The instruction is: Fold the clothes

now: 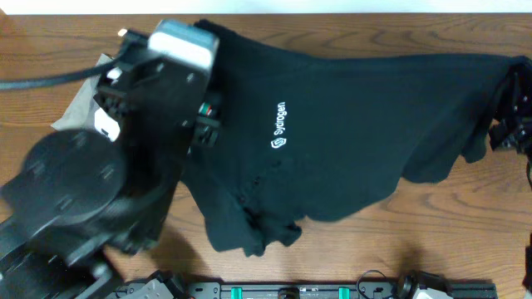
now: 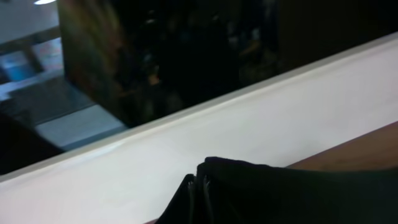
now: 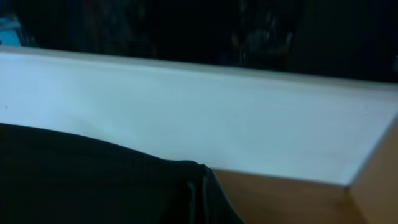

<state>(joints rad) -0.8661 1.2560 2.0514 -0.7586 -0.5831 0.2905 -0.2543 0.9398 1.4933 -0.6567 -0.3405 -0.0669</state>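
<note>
Left gripper (image 1: pixel 204 123): pinched on shirt (image 1: pixel 357 124), far left.
Right gripper (image 1: pixel 507 124): pinched on it, far right.
My move: I'd hold tension even.

Plain black shirt (image 1: pixel 349 124) with a small round white logo (image 1: pixel 278 143) and white lettering (image 1: pixel 281 118). Table (image 1: pixel 465 241): warm brown, streaked with darker wood grain. Left arm (image 1: pixel 83 183): black, with a pale silver-grey housing (image 1: pixel 184 43). A plain white band (image 2: pixel 280 112).
</note>
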